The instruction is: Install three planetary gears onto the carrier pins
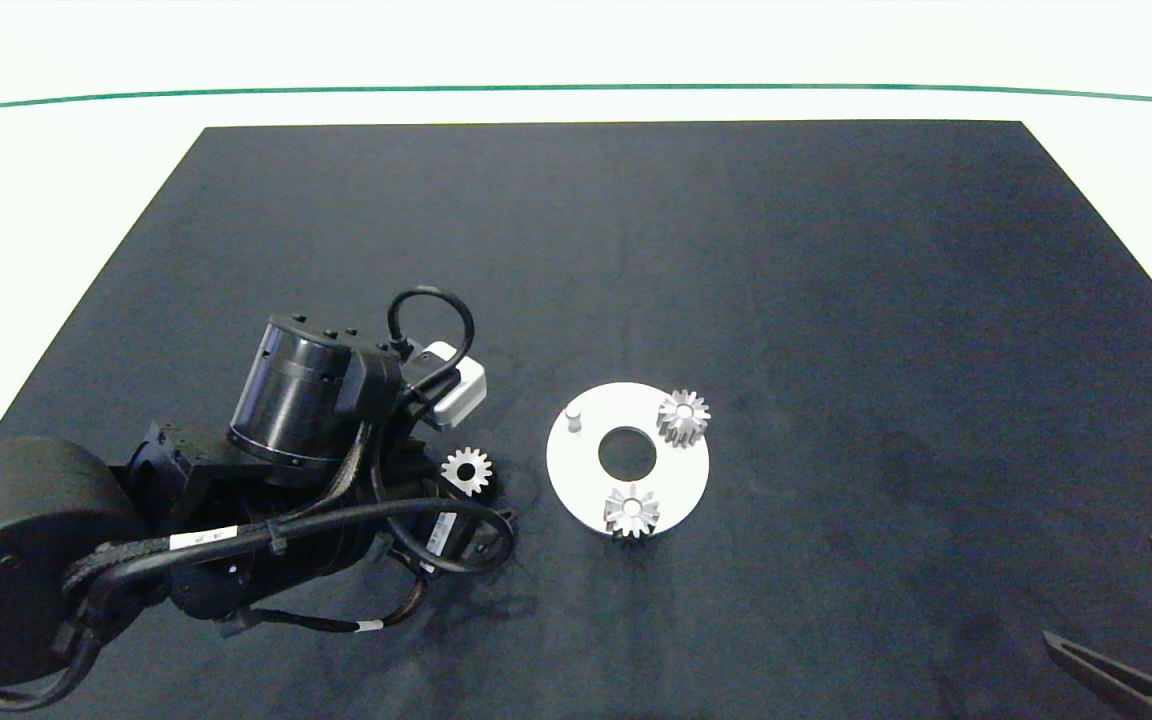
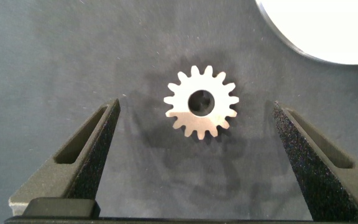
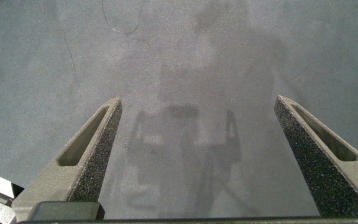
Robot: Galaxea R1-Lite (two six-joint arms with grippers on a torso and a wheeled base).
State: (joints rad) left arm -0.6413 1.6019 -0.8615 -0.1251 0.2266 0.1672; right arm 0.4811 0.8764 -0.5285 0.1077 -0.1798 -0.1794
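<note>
Two planetary gears already seated on carrier disc; third pin bare. Loose gear flat on mat, just beside disc. Your left gripper spread wide, straddling gear untouched, poised to close on its teeth. Right gripper wide, empty, parked at table's right edge.

The head camera looks down from high up at the whole dark mat. The left wrist camera sits close above one gear, which the head view shows too. The right wrist camera looks closely at bare mat.
</note>
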